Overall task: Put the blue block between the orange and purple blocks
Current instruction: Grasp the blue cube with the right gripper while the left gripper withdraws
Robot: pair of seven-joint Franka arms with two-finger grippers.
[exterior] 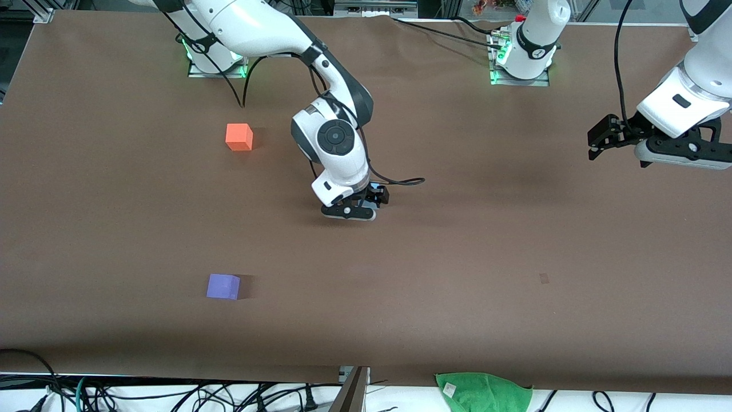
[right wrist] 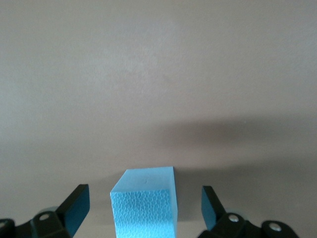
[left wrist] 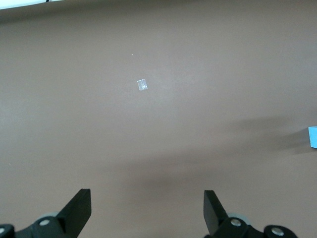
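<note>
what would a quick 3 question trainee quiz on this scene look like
1. True or false: the right gripper is open with the blue block between its fingers.
2. Which block lies nearer the front camera: A) orange block B) purple block?
3. Fill in: the left gripper is open and holds ____.

Key: 1 false; 2 B; 3 nothing
</note>
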